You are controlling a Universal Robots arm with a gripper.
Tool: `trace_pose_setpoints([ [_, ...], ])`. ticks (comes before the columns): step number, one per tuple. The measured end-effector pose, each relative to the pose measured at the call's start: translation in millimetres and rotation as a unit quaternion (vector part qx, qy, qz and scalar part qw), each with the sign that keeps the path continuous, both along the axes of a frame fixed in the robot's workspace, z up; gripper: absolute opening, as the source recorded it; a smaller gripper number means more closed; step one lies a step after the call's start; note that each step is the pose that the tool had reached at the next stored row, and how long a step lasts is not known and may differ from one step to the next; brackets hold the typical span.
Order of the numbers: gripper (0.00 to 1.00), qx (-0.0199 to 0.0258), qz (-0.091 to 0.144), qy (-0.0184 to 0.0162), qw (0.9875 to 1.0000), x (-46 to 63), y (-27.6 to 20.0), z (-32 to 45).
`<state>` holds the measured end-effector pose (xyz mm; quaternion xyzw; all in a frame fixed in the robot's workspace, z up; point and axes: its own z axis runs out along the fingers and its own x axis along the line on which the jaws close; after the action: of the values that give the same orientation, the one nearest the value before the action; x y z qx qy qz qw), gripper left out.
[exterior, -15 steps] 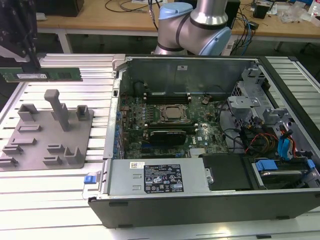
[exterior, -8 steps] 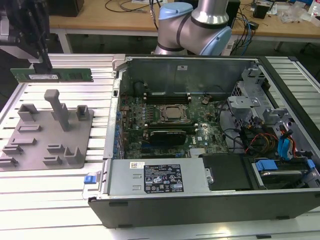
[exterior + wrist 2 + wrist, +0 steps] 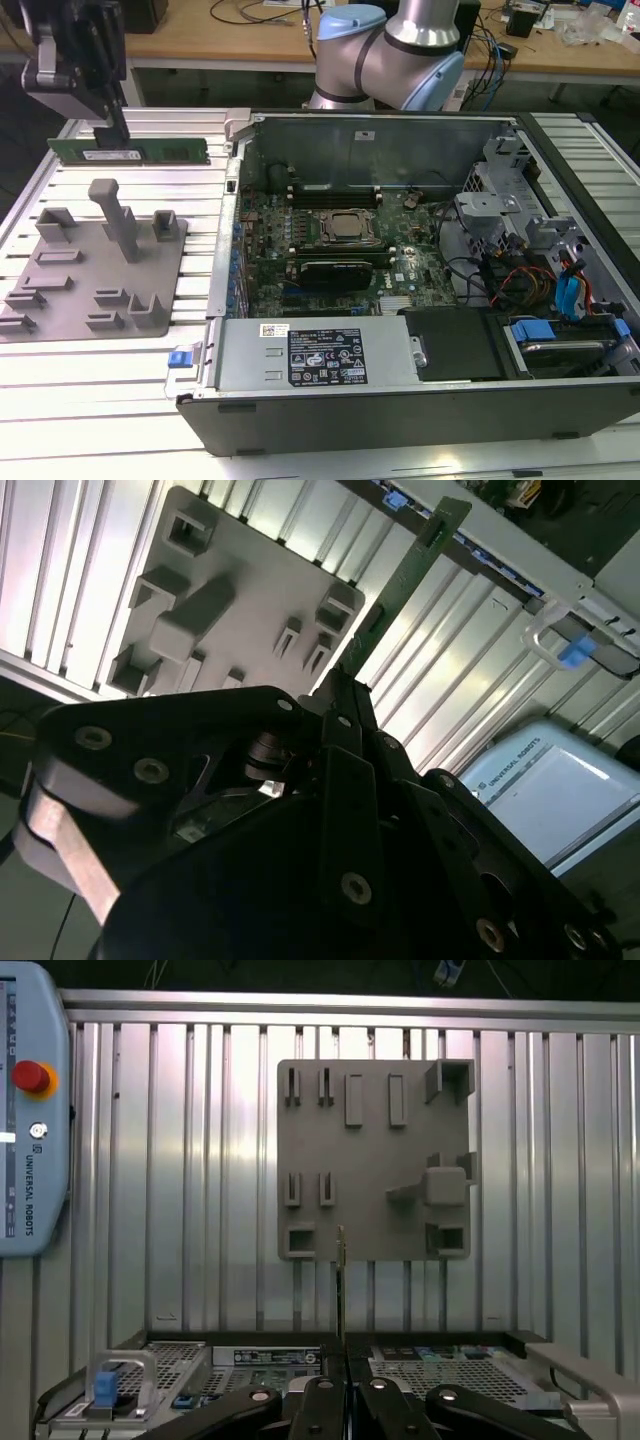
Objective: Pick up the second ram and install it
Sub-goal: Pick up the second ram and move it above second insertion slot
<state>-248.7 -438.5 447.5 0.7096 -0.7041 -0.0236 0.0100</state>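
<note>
Over the ribbed metal table (image 3: 90, 400), the gripper (image 3: 113, 133) clamps the second ram (image 3: 150, 152) in the air near the grey holder tray (image 3: 70, 290).

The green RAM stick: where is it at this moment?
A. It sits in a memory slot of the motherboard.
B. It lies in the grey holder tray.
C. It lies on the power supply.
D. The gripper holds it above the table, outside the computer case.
D: in the exterior view the gripper is shut on the green RAM stick, apart from the grey holder tray and outside the computer case.
</note>
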Motion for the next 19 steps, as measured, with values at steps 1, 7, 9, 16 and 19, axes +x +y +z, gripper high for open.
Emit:
trace_pose_setpoints([
  [1,0.09,-0.0001,0.0,0.0,1.0,3.1,0.0,-0.1],
  [7,0.09,0.0,0.0,0.0,1.0,31.1,0.0,-1.2],
  [9,0.09,0.0,0.0,0.0,1.0,41.7,0.0,-1.7],
  [16,0.09,0.0,0.0,0.0,1.0,75.3,0.0,-3.3],
  [19,0.09,0.0,0.0,0.0,1.0,87.7,0.0,-3.8],
])
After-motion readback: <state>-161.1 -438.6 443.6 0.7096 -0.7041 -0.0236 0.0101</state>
